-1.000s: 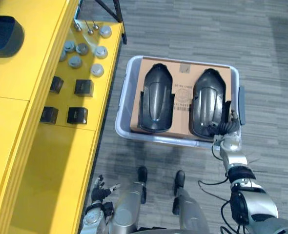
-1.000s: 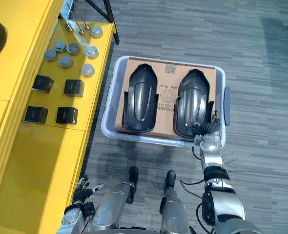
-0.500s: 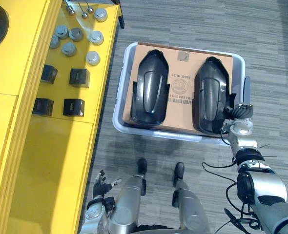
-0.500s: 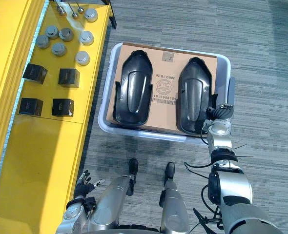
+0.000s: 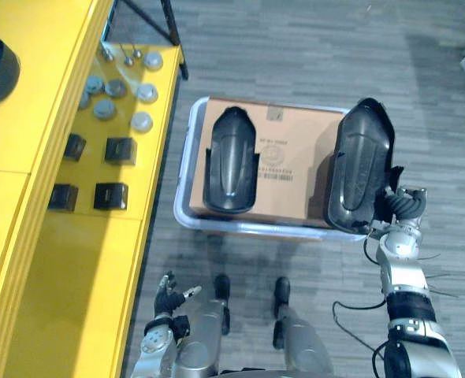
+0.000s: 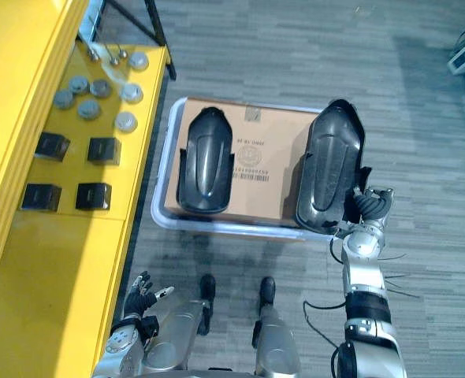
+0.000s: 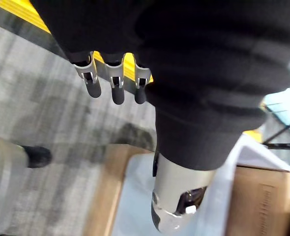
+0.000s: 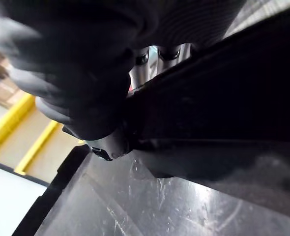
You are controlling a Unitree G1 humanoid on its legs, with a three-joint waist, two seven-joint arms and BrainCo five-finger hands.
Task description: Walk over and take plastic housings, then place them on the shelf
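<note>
Left eye view: the left robot hand [image 5: 168, 303] hangs low, fingers relaxed, empty. The right robot hand [image 5: 402, 206] is clamped on the near side edge of one plastic housing [image 5: 362, 169], held above the bin [image 5: 184, 185] — a stiff, light, glossy shell, I judge, apt to pivot from an edge grip. Farther in, the second housing [image 5: 231, 161] lies on cardboard [image 5: 292, 169]; its rim looks the surest hold.
</note>
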